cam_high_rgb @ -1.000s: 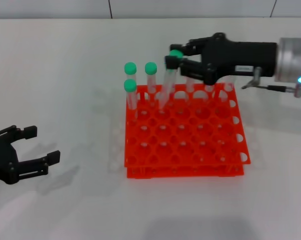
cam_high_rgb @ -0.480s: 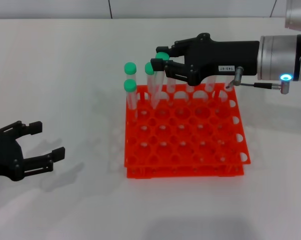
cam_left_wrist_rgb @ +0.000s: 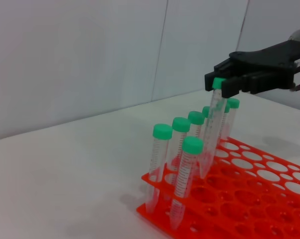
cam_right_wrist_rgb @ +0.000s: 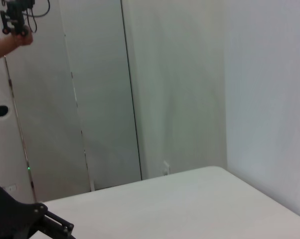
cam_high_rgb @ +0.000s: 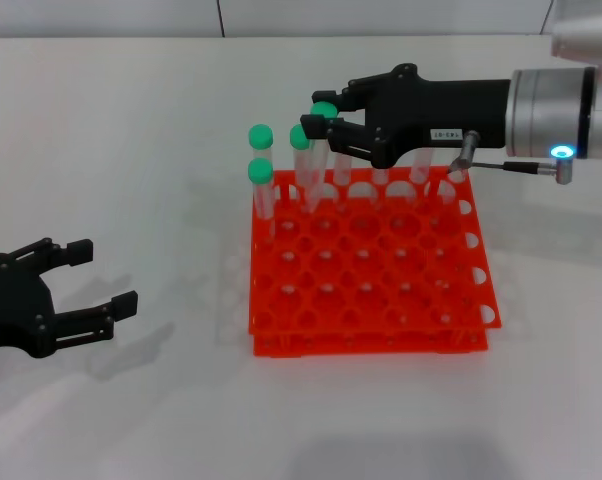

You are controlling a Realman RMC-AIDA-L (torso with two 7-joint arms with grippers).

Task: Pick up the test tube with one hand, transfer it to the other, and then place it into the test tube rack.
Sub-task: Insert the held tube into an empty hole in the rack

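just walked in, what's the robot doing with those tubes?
The right end effector is shut on a green-capped test tube at its cap, holding it tilted over the far left part of the orange test tube rack. The tube's lower end is at the rack's holes. The left end effector waits open over the table, left of the rack. Other capped tubes stand in the rack.

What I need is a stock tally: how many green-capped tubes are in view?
8 tubes visible: one tube tilted in the right gripper, six along the rack's back row, one in the second row. Others may hide behind that gripper. Left gripper holds none.
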